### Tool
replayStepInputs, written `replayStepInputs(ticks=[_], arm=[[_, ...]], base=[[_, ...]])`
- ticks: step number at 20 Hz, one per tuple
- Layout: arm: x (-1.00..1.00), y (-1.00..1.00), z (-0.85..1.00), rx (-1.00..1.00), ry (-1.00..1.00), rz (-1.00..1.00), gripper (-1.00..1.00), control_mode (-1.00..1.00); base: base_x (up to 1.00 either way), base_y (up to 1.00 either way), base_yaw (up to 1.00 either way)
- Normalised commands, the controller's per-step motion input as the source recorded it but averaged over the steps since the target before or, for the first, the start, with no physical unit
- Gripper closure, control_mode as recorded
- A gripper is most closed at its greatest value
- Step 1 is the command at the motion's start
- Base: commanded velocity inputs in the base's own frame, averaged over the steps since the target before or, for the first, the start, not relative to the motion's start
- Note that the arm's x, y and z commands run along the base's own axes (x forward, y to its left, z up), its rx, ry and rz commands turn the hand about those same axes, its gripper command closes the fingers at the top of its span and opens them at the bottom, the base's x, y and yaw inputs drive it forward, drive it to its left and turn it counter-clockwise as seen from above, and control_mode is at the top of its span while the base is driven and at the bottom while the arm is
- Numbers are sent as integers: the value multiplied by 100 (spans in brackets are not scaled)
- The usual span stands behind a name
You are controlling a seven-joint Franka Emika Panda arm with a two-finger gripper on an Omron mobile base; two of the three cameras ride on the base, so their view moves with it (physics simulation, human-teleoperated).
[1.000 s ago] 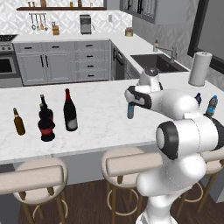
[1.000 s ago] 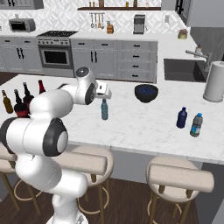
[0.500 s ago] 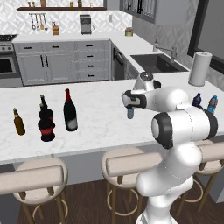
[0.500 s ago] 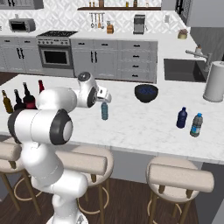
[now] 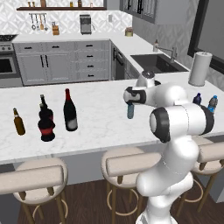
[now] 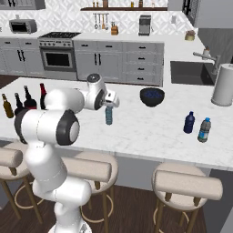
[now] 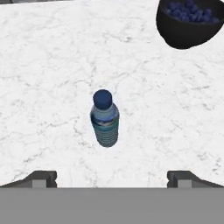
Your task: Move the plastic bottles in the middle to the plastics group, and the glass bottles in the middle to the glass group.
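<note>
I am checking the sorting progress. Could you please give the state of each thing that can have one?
gripper: open, above the light-blue bottle
light-blue bottle: upright, capped, not held
wine bottle: upright on the counter
squat dark bottle: upright
amber bottle: upright
dark-blue bottle: upright
clear bottle: upright
black bowl: holds blue pieces

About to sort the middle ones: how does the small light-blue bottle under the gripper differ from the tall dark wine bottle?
The light-blue bottle is short, translucent, dark-capped; the wine bottle is far taller, opaque dark, red-topped. The light-blue bottle stands alone below the open gripper; the wine bottle stands beside a squat dark bottle. Both stand upright on the counter, ungripped.
</note>
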Motion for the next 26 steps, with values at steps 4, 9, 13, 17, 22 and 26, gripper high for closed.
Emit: replayStepInputs(ticks=[4, 9, 13, 17, 22, 26], arm=[[16, 0, 23, -1, 27, 1, -100, -100], [1, 0, -3, 0, 19, 7, -100, -100], [0, 0, -25, 2, 0, 8, -100, -100], [0, 0, -27, 0, 0, 6, -100, -100], [2, 0, -29, 0, 0, 6, -100, -100], [44, 2, -1, 0, 0, 6, -100, -100]], base=[[0, 0, 0], [0, 0, 0], [0, 0, 0], [0, 0, 0], [0, 0, 0], [0, 0, 0]])
